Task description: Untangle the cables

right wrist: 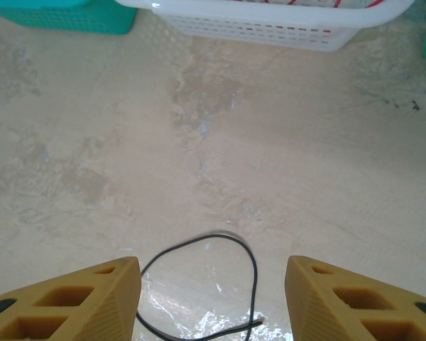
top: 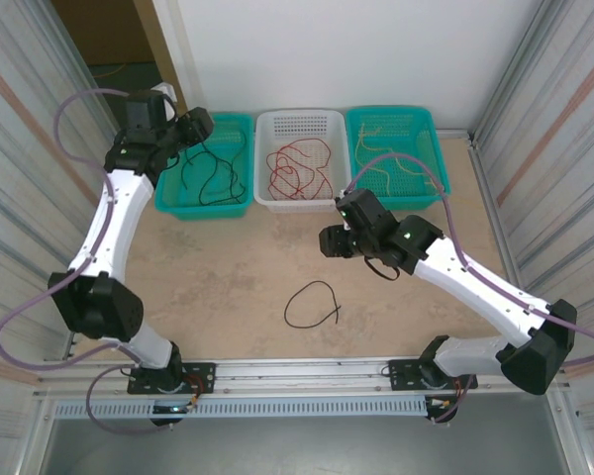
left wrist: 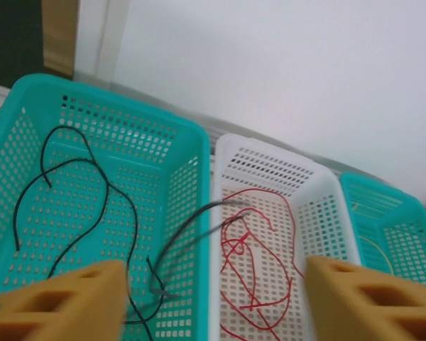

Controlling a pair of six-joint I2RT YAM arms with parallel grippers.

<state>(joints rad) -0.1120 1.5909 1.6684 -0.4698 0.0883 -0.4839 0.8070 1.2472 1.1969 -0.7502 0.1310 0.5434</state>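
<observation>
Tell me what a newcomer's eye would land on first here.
Three baskets line the far edge of the table: black cables in the left teal basket, red cables in the white basket, pale yellow cables in the right teal basket. One black cable lies looped alone mid-table.

Cable [top: 315,284] lies on table [top: 218,287] before three baskets [top: 295,204].

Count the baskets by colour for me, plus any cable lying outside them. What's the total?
Teal baskets: 2
White basket: 1
Black cable lying outside the baskets: 1
Total: 4
</observation>
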